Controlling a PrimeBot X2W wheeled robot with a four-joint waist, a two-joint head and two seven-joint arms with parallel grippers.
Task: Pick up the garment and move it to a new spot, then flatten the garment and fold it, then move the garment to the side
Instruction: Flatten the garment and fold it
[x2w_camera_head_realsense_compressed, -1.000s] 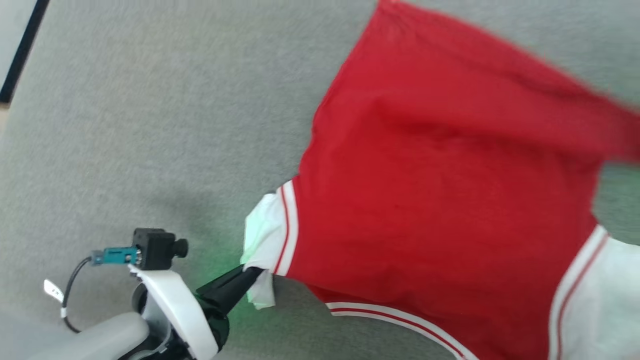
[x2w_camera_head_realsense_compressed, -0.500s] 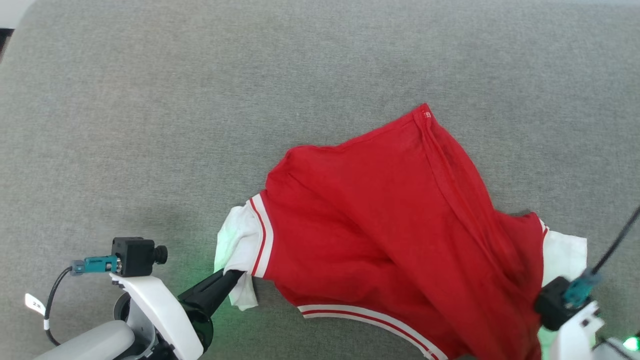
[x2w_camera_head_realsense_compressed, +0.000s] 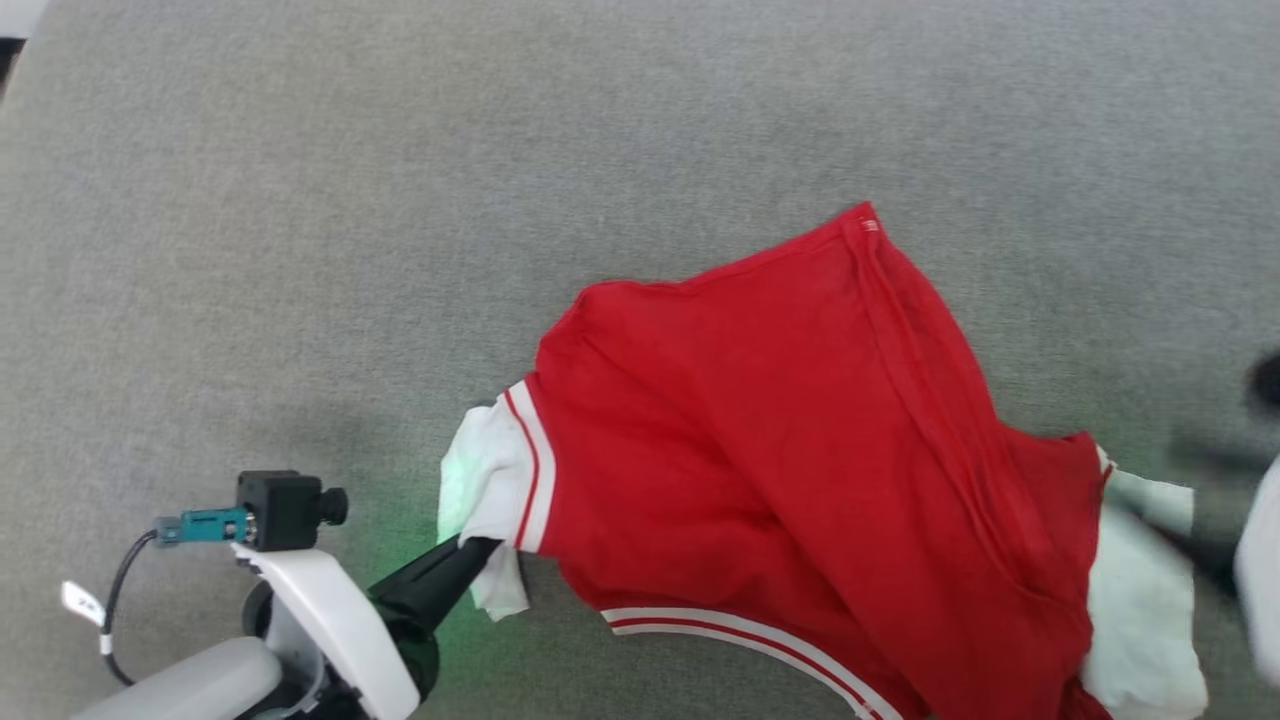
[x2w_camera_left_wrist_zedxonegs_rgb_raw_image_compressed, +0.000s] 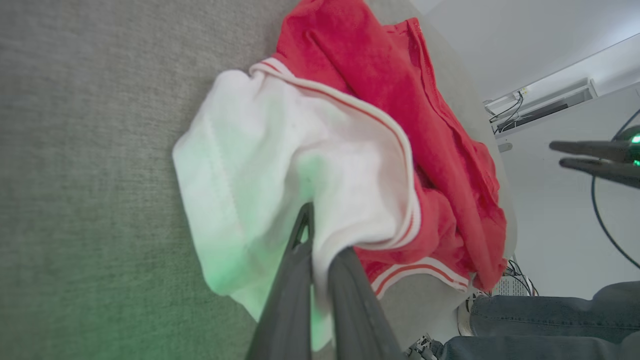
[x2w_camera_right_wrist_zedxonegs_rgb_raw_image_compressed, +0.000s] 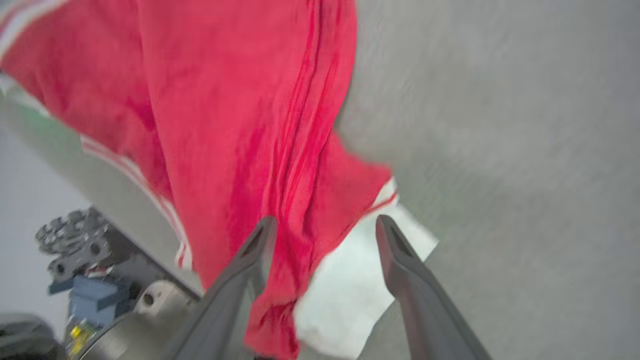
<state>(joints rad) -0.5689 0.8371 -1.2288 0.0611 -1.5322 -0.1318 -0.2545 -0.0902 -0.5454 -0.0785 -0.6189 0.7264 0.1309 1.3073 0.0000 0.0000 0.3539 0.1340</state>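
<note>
Head: garment (x2w_camera_head_realsense_compressed: 760, 470) lies crumpled on grey surface (x2w_camera_head_realsense_compressed: 300, 200), centre to near right; left gripper (x2w_camera_head_realsense_compressed: 482, 545) pinches the white sleeve at its left end.
Left wrist: fingers (x2w_camera_left_wrist_zedxonegs_rgb_raw_image_compressed: 287, 290) closed tight on that sleeve.
Right wrist: right gripper (x2w_camera_right_wrist_zedxonegs_rgb_raw_image_compressed: 325, 220) spread wide over red cloth and the other white sleeve, gripping nothing.

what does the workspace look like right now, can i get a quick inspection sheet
surface: grey woven fabric surface
job's things: garment, red with white sleeves, lying rumpled, not flattened
clutter: nothing seen
grippers: left gripper shut on the garment's white sleeve; right gripper open, jaws apart over the other sleeve
cables: black cable curving from the left wrist camera
surroundings: person's legs in jeans beside the surface, pale wall behind
</note>
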